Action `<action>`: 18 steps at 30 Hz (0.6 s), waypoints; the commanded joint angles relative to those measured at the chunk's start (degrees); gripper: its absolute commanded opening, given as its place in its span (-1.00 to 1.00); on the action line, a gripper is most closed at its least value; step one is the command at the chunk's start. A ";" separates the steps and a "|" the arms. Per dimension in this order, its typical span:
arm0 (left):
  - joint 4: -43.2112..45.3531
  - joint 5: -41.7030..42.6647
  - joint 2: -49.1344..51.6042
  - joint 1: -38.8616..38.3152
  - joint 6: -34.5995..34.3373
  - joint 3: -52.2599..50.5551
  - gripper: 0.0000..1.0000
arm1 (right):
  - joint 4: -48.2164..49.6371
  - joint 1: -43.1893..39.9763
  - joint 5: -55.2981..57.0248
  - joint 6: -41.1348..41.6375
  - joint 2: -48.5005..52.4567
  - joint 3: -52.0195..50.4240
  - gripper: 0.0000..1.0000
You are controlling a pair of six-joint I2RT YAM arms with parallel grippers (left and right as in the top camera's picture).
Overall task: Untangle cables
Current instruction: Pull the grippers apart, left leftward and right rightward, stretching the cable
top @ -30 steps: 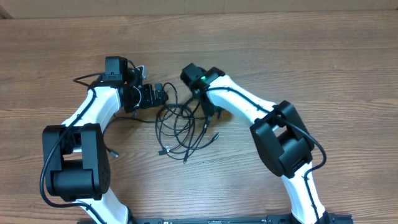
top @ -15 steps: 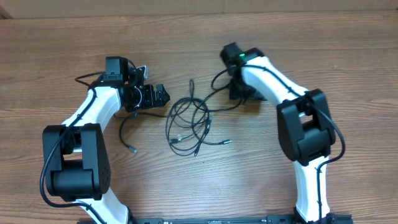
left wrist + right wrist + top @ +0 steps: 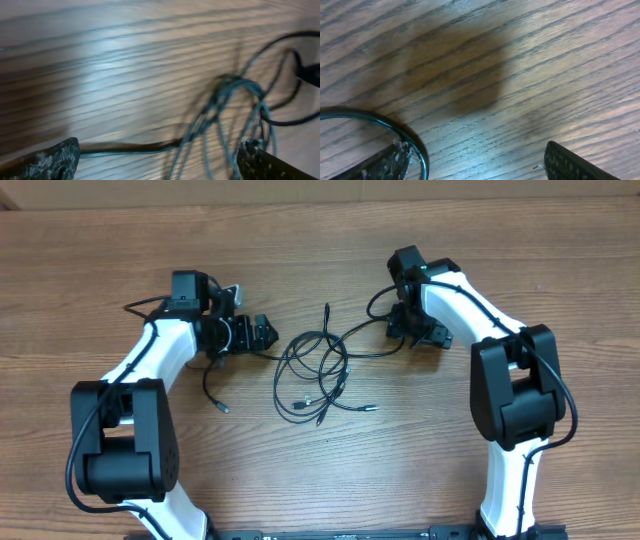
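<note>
The cables [image 3: 315,375] are thin black cords in a loose tangle of loops at the table's middle. A bent loop sticks out at the top [image 3: 327,309], and their plug ends at the lower right [image 3: 370,408] and lower left [image 3: 224,409]. My left gripper [image 3: 264,335] stands open just left of the tangle. In the left wrist view its jaws [image 3: 157,162] are wide apart, and several cords lie on the wood between them. My right gripper [image 3: 420,338] is open to the right of the tangle. A curved cord [image 3: 395,127] passes beside its left finger [image 3: 377,165]; nothing else sits between the fingers.
The wooden table [image 3: 560,270] spreads on all sides. Both white arms reach in from the front edge, the left arm [image 3: 150,365] and the right arm [image 3: 470,310]. Thicker black wires run along them.
My right arm has swung to the right, away from the tangle's middle, with its jaws spreading apart. The tangle has been drawn to the right and looser. The left arm has stayed put.
</note>
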 commanded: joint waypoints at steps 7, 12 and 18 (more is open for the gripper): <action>1.46 -17.09 0.79 -13.55 -3.58 1.18 0.88 | 1.22 0.79 -4.00 -0.28 6.51 -6.47 0.72; 1.92 -29.77 1.57 -18.69 -4.33 1.18 0.70 | 1.22 0.96 -3.98 -0.31 6.51 -6.47 0.74; 2.43 -31.93 7.04 -20.68 8.96 1.18 0.86 | 1.18 0.94 -3.76 -0.31 6.51 -6.47 0.75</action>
